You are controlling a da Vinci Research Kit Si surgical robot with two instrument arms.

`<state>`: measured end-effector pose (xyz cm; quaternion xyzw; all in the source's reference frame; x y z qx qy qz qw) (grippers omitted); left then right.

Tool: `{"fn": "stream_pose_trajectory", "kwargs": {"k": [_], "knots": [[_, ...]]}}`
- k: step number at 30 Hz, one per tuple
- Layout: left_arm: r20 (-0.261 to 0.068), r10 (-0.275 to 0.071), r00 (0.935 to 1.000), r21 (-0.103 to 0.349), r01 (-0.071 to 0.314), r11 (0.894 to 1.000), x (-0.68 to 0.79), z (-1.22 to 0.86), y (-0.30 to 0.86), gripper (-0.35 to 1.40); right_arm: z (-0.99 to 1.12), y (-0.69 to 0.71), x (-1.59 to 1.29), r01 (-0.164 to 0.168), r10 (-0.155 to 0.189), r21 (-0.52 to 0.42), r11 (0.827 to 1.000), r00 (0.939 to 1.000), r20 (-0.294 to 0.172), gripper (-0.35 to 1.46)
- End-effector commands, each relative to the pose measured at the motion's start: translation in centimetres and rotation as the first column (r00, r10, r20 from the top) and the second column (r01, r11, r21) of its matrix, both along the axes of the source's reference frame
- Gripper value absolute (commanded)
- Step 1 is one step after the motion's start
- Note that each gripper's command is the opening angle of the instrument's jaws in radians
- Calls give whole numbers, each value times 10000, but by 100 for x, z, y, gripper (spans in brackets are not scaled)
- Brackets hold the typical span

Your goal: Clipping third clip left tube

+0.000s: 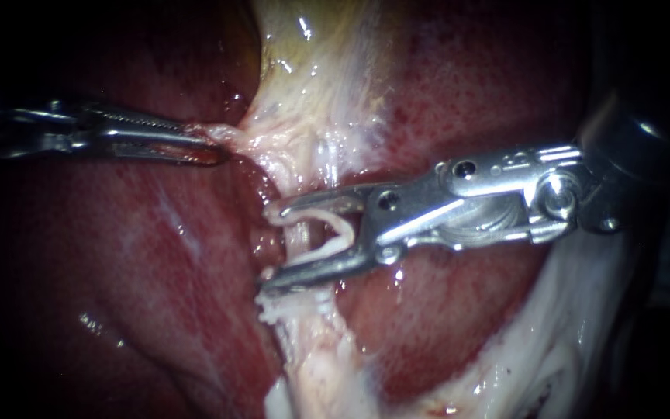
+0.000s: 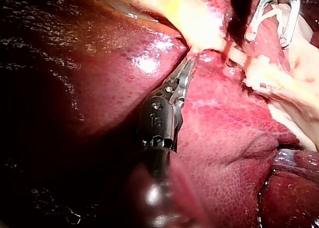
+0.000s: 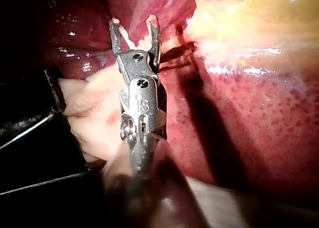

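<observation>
A pale tube [image 1: 298, 242] runs down from the yellowish-white tissue [image 1: 312, 101] over the dark red liver [image 1: 157, 271]. My right instrument [image 1: 269, 248] comes in from the right, its jaws spread wide in front of the tube. A white U-shaped clip [image 1: 335, 229] sits between the jaws, touching both. In the right wrist view the same jaws [image 3: 134, 29] carry the clip [image 3: 122, 37] ahead of them. My left instrument [image 1: 209, 147] enters from the left, jaws shut on a pale tissue edge [image 1: 230, 133] beside the tube's upper end; its wrist view shows the same grip [image 2: 188, 68].
A white toothed piece [image 1: 292, 309] lies across the tube just under the right instrument's lower jaw. White fatty tissue [image 1: 552, 349] borders the liver at lower right. In the left wrist view the right instrument [image 2: 266, 36] stands ahead of the left one.
</observation>
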<state>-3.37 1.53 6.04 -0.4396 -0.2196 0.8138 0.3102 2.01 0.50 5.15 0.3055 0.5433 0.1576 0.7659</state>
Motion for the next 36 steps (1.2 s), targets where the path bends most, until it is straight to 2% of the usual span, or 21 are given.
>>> {"fn": "stream_pose_trajectory", "kwargs": {"k": [1, 11, 18, 26, 36], "knots": [[5, 8, 10000, 6, -8, 10000, 0, 0, 0, -35, 0, 0, 0, -1, 1, 1, 10000, 10000, 3, 41], [29, 32, 10000, 34, -33, 10000, 4, -4, 3, -35, 2, 0, -6, 18, -18, 0, 10000, 10000, -7, 41], [76, 84, 9999, 85, -84, 9999, 9, -9, 6, -35, 13, 2, -15, 31, -31, 31, 10000, 10000, 2, 43], [59, 56, 10000, 78, -57, 10000, 16, -13, 9, -35, 46, 1, -26, -6, 1, 428, 9991, 9999, 129, 43], [47, 39, 10000, 72, -39, 10000, 17, -15, 9, -35, 95, -16, -31, 258, -302, 964, 9950, 9985, 450, 43]]}}
